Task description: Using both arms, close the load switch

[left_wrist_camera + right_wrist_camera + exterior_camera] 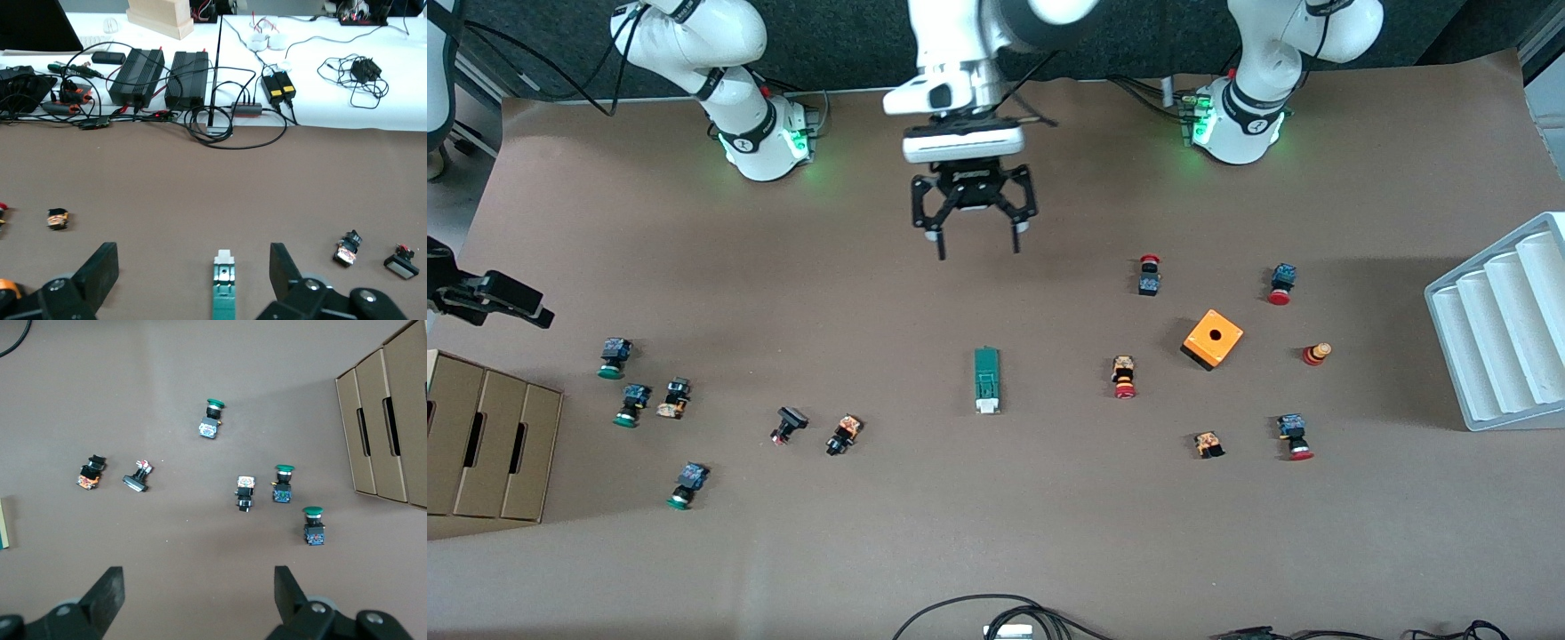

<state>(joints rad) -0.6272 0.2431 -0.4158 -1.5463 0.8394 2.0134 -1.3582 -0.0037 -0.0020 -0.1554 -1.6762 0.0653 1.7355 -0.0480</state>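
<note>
From the front view I see the left gripper (978, 244) hanging spread wide and empty over bare table, the load switch (986, 380) lying nearer the camera than it. My left wrist view shows the switch's white end between the parted fingers (100, 268). The right wrist view shows the right gripper (199, 593), agape and empty, over green-capped push-buttons (281, 484) and cardboard boxes (390, 433).

You see two glossy white jointed robot arms (694, 44) with black joint bands and round bases (769, 142) that glow green. Thin black cables run along each arm. The black skeletal two-finger left gripper (978, 247) has black fingertips and hangs under a white flat wrist module (960, 142). At 9 o'clock, the black right gripper (494, 298) shows.
</note>
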